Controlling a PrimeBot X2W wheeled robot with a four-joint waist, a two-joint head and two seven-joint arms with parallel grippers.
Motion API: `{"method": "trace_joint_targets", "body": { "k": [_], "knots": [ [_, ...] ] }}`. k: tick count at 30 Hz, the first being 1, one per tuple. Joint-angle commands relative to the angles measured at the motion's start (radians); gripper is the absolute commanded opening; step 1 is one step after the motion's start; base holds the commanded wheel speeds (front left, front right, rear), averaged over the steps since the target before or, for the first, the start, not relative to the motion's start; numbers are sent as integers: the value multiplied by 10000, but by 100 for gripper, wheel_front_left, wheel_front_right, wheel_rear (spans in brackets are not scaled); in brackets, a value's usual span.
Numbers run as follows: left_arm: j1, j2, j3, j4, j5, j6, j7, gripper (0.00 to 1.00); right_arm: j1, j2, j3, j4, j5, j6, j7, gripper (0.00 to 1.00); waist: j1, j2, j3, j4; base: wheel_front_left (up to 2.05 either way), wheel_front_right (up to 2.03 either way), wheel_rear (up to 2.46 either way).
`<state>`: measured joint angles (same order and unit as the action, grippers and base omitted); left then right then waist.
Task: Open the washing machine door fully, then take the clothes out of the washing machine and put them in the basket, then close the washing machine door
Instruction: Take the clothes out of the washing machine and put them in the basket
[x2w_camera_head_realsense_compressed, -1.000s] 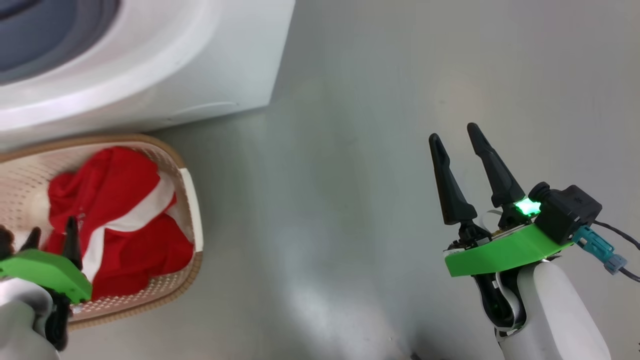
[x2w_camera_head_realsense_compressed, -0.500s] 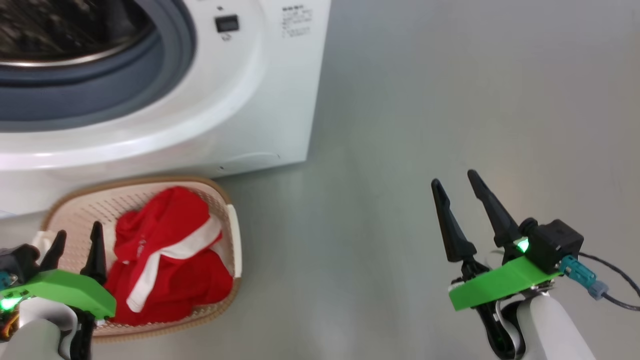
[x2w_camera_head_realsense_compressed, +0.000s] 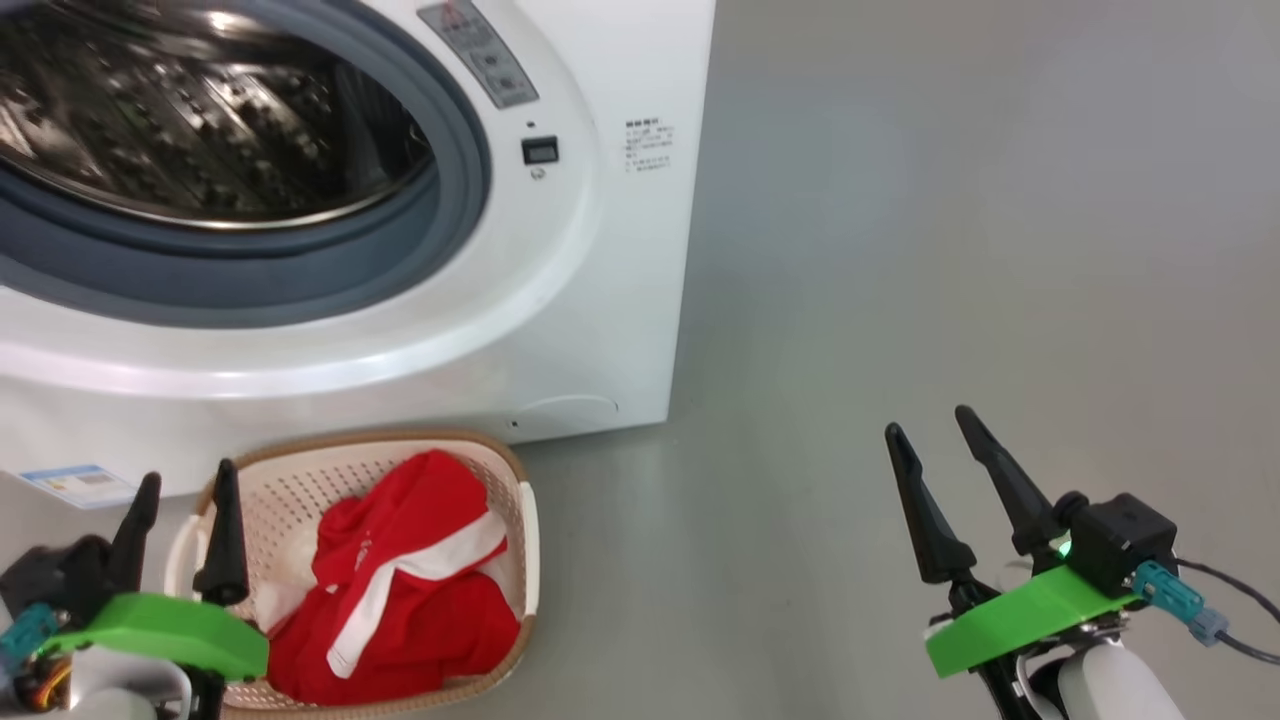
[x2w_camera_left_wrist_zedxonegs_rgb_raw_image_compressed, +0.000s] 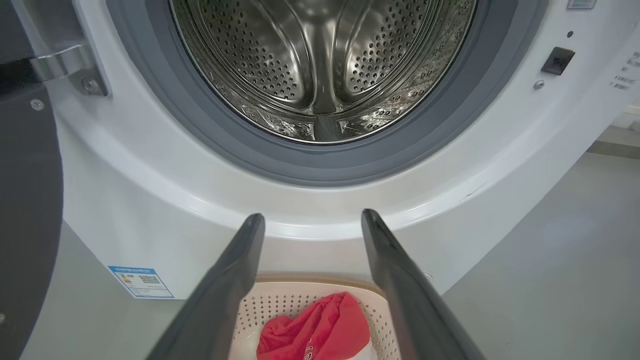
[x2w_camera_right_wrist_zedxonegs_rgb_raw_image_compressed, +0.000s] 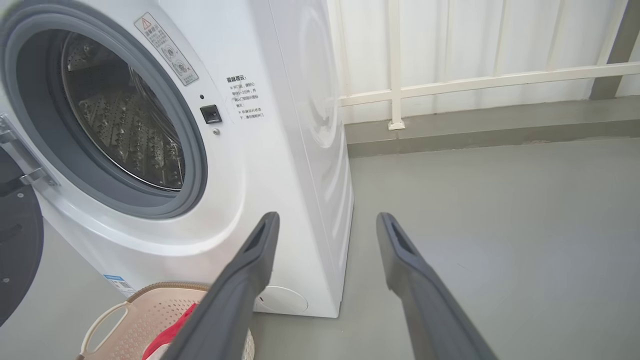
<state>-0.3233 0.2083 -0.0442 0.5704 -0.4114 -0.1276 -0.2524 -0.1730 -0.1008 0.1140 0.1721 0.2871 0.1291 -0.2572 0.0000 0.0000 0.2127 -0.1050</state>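
Red clothes lie in the basket at 7 o'clock in the head view, just below the empty washing machine. The left gripper and right gripper have jaws spread, holding nothing. The washing machine door hangs open at 9 o'clock; swinging it shut could clip the basket.

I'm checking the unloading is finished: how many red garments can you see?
1: a red, white-striped heap lying in the basket on the floor before the washing machine. More pieces may be folded within it. The drum looks bare.
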Motion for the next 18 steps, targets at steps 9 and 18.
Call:
{"method": "trace_joint_targets", "body": {
  "k": [9,18],
  "knots": [
    [1372,-100,965,-1883,710,-31,-93,100,636,-269,185,-210,244,16,-46,100,0,0,-1136,99,0,0,0],
    [2550,-396,1435,-3198,1118,-31,-93,100,953,-420,105,-331,341,16,-46,100,0,0,-1450,-7,0,0,0]
  ]
}}
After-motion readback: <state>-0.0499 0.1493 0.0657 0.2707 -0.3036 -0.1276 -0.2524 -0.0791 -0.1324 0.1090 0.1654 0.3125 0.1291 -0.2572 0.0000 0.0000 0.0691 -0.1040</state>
